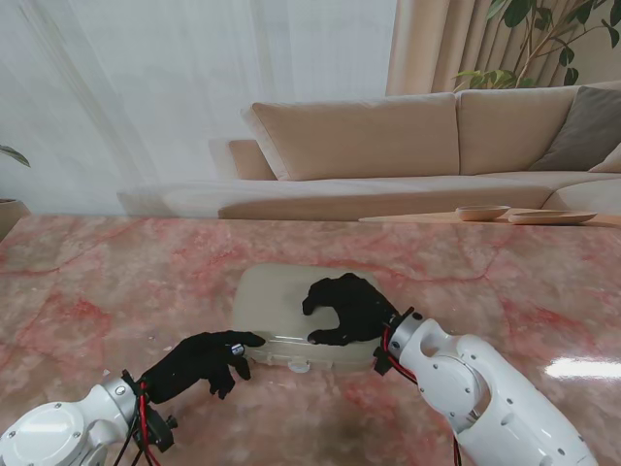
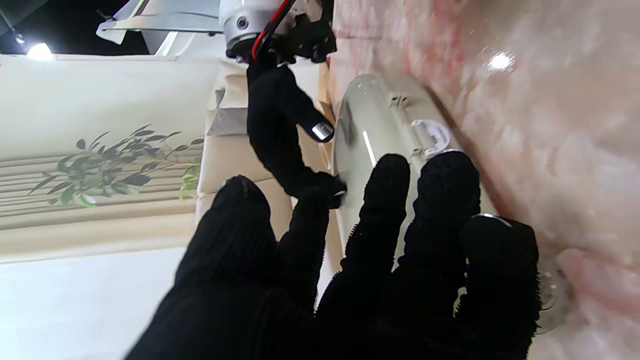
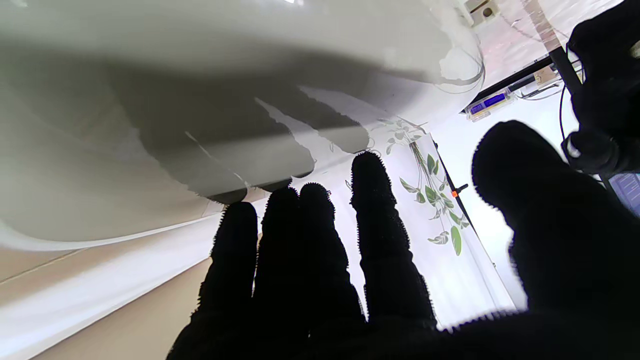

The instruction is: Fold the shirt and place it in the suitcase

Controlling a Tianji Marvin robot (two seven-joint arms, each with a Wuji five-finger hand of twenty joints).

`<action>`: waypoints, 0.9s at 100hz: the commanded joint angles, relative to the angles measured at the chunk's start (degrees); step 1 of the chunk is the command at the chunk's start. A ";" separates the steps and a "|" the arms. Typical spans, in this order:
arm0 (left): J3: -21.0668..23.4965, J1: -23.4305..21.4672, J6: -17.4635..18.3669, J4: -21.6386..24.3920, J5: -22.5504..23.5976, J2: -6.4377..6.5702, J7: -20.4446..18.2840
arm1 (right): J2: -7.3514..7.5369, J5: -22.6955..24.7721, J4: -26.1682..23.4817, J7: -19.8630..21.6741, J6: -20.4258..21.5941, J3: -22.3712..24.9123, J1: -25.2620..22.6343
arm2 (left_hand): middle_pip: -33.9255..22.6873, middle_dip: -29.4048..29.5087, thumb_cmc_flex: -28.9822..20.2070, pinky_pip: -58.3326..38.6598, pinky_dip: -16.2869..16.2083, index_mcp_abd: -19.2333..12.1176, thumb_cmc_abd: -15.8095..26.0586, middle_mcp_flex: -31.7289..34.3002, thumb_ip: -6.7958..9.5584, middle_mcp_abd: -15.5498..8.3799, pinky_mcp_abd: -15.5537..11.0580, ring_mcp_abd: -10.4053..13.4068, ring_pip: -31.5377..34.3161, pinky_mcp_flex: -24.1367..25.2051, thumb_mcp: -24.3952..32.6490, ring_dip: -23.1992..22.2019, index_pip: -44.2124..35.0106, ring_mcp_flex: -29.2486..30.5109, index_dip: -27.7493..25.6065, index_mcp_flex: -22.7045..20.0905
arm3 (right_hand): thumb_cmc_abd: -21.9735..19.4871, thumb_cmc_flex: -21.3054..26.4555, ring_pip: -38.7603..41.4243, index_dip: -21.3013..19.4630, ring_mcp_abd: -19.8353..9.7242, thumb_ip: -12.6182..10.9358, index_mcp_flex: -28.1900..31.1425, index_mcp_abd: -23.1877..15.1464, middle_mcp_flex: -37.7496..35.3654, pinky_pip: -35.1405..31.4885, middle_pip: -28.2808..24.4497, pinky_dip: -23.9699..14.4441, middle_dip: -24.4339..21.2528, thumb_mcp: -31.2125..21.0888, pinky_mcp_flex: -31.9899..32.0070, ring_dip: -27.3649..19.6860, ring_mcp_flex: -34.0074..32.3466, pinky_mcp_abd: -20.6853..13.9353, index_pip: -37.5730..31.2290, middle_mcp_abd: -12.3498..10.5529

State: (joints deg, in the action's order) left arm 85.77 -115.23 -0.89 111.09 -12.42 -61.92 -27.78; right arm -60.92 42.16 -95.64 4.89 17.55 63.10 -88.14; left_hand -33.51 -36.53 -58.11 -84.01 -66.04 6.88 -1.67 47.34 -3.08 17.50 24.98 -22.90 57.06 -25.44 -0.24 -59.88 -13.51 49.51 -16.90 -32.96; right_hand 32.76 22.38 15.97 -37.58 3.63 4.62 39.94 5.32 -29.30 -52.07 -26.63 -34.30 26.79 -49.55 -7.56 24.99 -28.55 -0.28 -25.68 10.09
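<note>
The pale suitcase (image 1: 291,316) lay closed on the marble table (image 1: 116,282) — no shirt visible, so packing looked finished. The right hand (image 1: 347,309) rested spread on its lid, grasping nothing; the left hand (image 1: 199,362) hovered released by the latch (image 1: 299,365).

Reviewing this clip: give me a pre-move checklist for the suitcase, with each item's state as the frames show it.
1. Suitcase lid down flat: ok, it looks closed in the stand view.
2. Right hand on the lid: ok, it rests on top, fingers spread, holding nothing.
3. Left hand at the near front edge: ok, fingertips reach the near-left corner; contact cannot be told.
4. Latch fastened: cannot tell, too small in every view.
5. Shirt inside the suitcase: cannot tell, no shirt shows on the table and the shell hides its contents.
</note>
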 commanded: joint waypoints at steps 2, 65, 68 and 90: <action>0.28 -0.79 -1.09 -0.66 -0.05 1.03 -1.40 | 0.49 -0.15 1.66 1.94 -0.62 -0.27 -0.81 | -3.40 -2.23 -2.08 -5.11 -2.16 0.34 2.80 2.92 -0.02 -2.00 0.19 -0.81 4.52 -2.71 -1.94 -0.91 -0.95 3.34 -1.15 -1.86 | 0.28 -1.41 2.64 -0.54 5.44 -2.50 0.23 -1.35 -1.03 -2.22 -1.00 0.84 0.85 -1.87 -2.60 -1.33 -1.20 10.31 -0.86 0.82; -7.35 7.70 -8.80 -8.26 -2.70 3.51 -14.43 | 0.41 -1.45 3.27 2.14 -0.93 -1.28 0.16 | -21.29 -7.15 -8.00 -21.08 2.88 11.07 6.88 12.29 0.69 -10.11 -1.61 0.53 20.64 -19.66 -1.81 1.70 9.77 17.00 11.63 17.27 | -0.07 -1.16 3.13 -0.47 5.25 -2.53 0.64 -1.48 -1.06 -2.89 -1.66 1.43 1.33 -1.30 -2.57 -1.35 -1.01 9.94 -1.53 0.84; -7.79 7.90 -8.92 -8.47 -2.61 3.44 -14.05 | 0.40 -1.45 3.31 2.13 -0.94 -1.30 0.18 | -22.11 -7.30 -8.24 -22.42 4.01 11.58 6.85 12.53 0.70 -10.22 -2.31 1.01 21.70 -20.68 -1.78 2.01 9.96 17.76 11.83 17.79 | -0.04 -1.12 3.17 -0.48 5.25 -2.54 0.64 -1.52 -1.07 -2.93 -1.68 1.44 1.34 -1.33 -2.66 -1.34 -1.11 9.90 -1.56 0.83; -10.38 9.72 -10.95 -10.32 -3.23 3.36 -13.98 | 0.36 -1.71 3.72 2.01 -0.94 -1.55 0.38 | -24.64 -7.76 -10.03 -26.52 6.50 14.63 7.97 13.66 0.66 -12.27 -3.48 2.22 25.32 -24.63 -1.45 2.34 10.34 20.59 12.18 18.26 | 0.10 -1.32 3.17 -0.46 5.19 -2.53 0.75 -1.62 -1.17 -2.97 -1.73 1.60 1.36 -1.52 -2.68 -1.39 -1.22 9.91 -1.74 0.71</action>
State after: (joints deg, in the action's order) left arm 76.05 -105.75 -11.21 101.79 -15.48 -58.35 -40.87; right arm -60.77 40.39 -94.52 5.25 17.40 62.11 -86.62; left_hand -56.00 -43.49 -65.27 -100.58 -60.83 20.83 2.94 58.30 -2.81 7.57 26.27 -19.34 78.02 -46.60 -0.24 -57.93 -3.56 66.78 -5.84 -16.76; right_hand 32.76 22.38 17.09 -37.58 3.71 4.63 39.97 5.29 -29.72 -52.11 -27.34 -34.29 27.37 -50.09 -7.31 24.99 -28.54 -0.28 -26.85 10.04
